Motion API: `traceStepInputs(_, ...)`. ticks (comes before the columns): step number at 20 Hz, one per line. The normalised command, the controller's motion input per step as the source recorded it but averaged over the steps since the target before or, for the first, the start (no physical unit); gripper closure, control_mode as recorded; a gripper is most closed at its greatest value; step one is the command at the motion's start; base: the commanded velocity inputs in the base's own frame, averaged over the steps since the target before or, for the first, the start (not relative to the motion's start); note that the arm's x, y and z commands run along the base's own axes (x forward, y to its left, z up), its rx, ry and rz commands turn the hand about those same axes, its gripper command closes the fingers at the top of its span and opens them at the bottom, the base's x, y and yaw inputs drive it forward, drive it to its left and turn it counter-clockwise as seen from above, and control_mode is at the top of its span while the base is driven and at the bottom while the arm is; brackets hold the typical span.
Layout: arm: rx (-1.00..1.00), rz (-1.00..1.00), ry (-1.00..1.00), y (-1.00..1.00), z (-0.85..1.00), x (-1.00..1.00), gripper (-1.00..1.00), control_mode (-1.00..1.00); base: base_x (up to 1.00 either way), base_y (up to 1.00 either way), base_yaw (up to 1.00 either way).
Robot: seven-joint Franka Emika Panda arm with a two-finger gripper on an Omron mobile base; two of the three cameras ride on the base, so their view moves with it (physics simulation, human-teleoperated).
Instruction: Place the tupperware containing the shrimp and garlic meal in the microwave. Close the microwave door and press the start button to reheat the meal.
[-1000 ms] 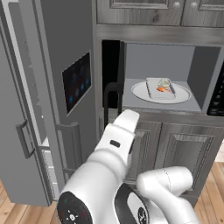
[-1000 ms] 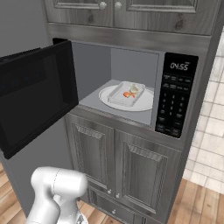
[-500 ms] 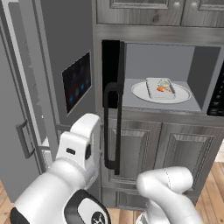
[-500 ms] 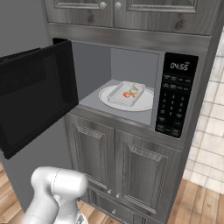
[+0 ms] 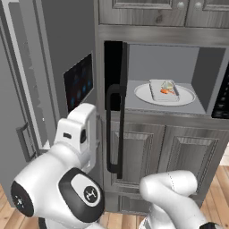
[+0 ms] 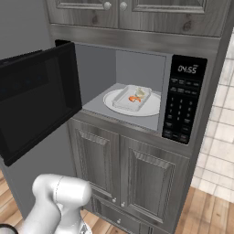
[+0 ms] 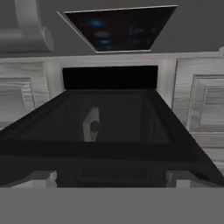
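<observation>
Tupperware [image 6: 132, 98], clear-grey with orange shrimp [image 6: 134, 98], sits on turntable [image 6: 109, 99]

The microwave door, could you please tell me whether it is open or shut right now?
Open. The microwave door swings out to the left, leaving the cavity exposed with the tupperware resting on the turntable plate inside.
</observation>
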Motion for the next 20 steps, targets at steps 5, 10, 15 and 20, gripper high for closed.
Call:
traceStepInputs(5,-0.03,0.00,0.00,0.04,-0.04,0.51,-1.00,-1.00,0.00,0.00,0.00)
traceStepInputs(10,-0.06,0.00,0.00,0.10,-0.07,0.48,-1.00,-1.00,0.00,0.00,0.00)
traceStepInputs(15,-0.06,-0.01,0.00,0.07,-0.01,0.43,-1.00,-1.00,0.00,0.00,0.00)
traceStepInputs(20,-0.02,-0.07,-0.02,0.00,0.00,0.25,-1.00,-1.00,0.00,0.00,0.00)
